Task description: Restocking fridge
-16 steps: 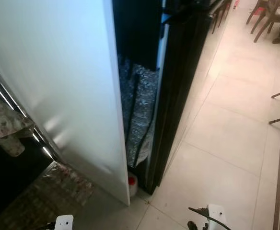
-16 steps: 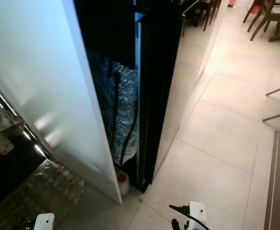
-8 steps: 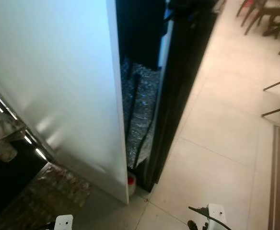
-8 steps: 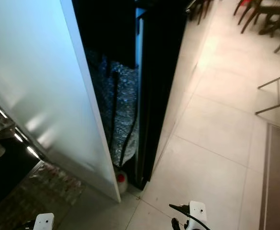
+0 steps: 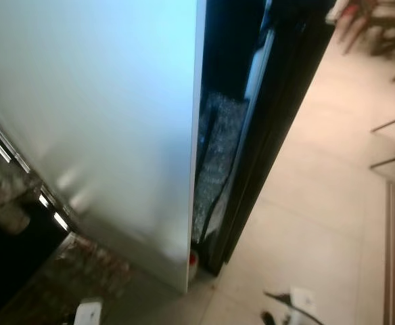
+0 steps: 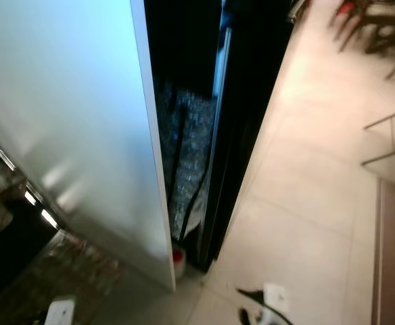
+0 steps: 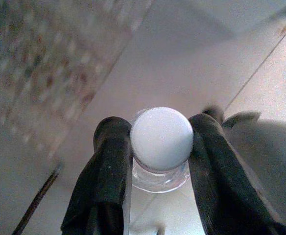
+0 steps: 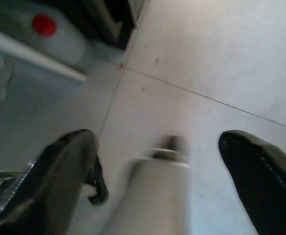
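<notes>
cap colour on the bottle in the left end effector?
White. The cap shows best in the left wrist view, on the clear bottle held by the left end effector.

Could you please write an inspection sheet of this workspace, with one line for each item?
Surface: pale tiled floor, with a patterned rug on the robot's left.
Job's things: clear bottle with a white cap; large white panel, likely the fridge.
Clutter: white container with a red cap on the floor at the foot of the panel.
Grippers: left gripper shut on the bottle's neck; right gripper open, holding nothing, above the floor.
Cables: dark cords hang in the gap against a silvery sheet; thin black cable by the right arm.
Surroundings: chair legs at far right, blurred.
</notes>
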You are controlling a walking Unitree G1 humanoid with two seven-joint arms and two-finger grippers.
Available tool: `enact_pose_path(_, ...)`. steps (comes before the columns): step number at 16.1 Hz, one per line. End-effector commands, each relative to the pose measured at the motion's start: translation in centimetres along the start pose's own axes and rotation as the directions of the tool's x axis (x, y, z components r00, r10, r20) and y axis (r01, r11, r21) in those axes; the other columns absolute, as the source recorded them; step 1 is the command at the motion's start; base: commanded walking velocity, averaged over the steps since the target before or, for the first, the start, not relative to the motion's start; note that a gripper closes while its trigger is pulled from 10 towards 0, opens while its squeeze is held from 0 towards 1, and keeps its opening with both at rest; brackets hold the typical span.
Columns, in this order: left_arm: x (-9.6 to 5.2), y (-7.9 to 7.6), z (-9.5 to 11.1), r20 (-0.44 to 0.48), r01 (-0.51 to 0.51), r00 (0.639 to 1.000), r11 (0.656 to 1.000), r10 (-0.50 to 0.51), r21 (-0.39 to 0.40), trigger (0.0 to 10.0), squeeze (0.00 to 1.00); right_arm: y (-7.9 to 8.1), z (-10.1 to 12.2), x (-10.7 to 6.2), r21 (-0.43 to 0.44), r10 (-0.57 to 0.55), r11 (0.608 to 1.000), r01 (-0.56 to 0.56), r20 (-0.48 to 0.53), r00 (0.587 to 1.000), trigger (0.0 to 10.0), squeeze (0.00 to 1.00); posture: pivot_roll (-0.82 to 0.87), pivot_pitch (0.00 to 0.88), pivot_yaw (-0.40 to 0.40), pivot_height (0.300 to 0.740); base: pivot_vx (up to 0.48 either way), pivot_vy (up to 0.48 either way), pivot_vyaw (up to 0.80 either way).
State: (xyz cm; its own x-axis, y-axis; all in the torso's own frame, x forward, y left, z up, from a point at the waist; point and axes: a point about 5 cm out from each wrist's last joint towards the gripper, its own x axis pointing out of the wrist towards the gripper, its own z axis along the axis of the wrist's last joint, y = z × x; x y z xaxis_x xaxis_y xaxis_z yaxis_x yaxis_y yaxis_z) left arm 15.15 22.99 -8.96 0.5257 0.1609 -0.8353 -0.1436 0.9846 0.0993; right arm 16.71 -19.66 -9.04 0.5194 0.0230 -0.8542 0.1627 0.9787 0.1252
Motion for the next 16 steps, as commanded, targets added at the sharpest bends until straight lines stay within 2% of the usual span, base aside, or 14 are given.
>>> enact_pose_path(1, -0.1, -0.2, -0.5, -0.017, 0.004, 1.0, 1.0, -0.004, 0.009, 10.0, 0.0, -0.8, -0.2, -0.2, 0.008, -0.02, 1.0, 0.02, -0.002, 1.0, 10.0, 0.0, 0.13, 0.059, 0.036, 0.74, 0.0, 0.326, 0.0)
enact_pose_path(8, -0.1, -0.2, -0.4, -0.016, 0.006, 1.0, 1.0, -0.006, 0.006, 10.0, 0.0, -0.9, -0.1, -0.2, 0.013, -0.027, 1.0, 0.027, -0.003, 1.0, 10.0, 0.0, 0.13, 0.075, 0.033, 0.74, 0.0, 0.326, 0.0)
enact_pose_path(10, 0.0, -0.2, -0.4, -0.012, 0.003, 1.0, 1.0, -0.003, 0.011, 10.0, 0.0, -0.9, -0.1, -0.2, 0.031, -0.043, 0.999, 0.042, 0.012, 0.999, 10.0, 0.0, 0.13, 0.076, 0.032, 0.74, 0.0, 0.0, 0.0)
enact_pose_path(12, 0.0, -0.2, -0.4, -0.013, 0.002, 1.0, 1.0, -0.002, 0.012, 10.0, 0.0, -1.1, 0.3, -0.2, 0.068, -0.085, 0.994, 0.081, 0.067, 0.994, 10.0, 0.0, 0.13, 0.075, 0.034, 0.74, 0.0, 0.0, 0.0)
enact_pose_path(14, 0.0, -0.1, -0.4, -0.014, 0.0, 1.0, 1.0, 0.001, 0.016, 10.0, 0.0, -1.5, 0.5, -0.4, 0.134, -0.189, 0.976, 0.172, 0.125, 0.974, 10.0, 0.0, 0.12, 0.074, 0.038, 0.74, 0.0, 0.0, 0.0)
enact_pose_path(16, 0.0, -0.2, -0.3, -0.014, -0.002, 1.0, 1.0, 0.002, 0.018, 10.0, 0.0, -1.7, 1.0, -0.5, 0.144, -0.218, 0.97, 0.193, 0.182, 0.959, 10.0, 0.0, 0.12, 0.071, 0.038, 0.74, 0.0, 0.0, 0.0)
